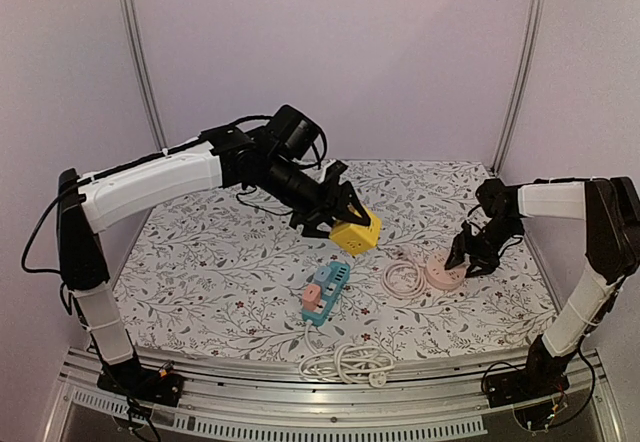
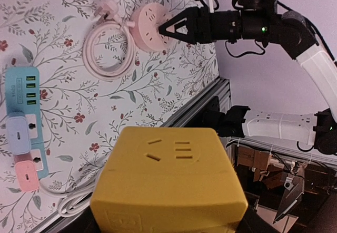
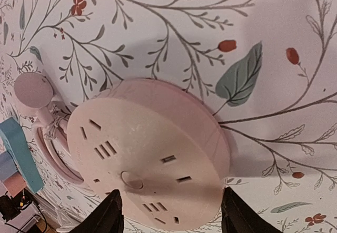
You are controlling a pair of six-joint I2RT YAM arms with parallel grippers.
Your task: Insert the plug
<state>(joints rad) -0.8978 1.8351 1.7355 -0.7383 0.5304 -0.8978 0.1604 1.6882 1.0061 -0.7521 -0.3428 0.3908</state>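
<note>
Grips the yellow cube plug (image 2: pixel 168 180) tight in the left gripper (image 1: pixel 343 217), lifted over the middle of the table (image 1: pixel 200 292), socket face toward the wrist camera; prongs not visible, probably underneath for pushing down. Spreads the right gripper (image 1: pixel 468 259) open near the right edge, fingers (image 3: pixel 111 214) astride the pink round socket (image 3: pixel 147 154), apparently to steady it as target. Leaves aside the blue power strip (image 1: pixel 327 292) toward the near edge, two outlets already occupied.

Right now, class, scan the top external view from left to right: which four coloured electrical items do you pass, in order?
Blue power strip → yellow cube socket → coiled pink cable → round pink socket.
</note>
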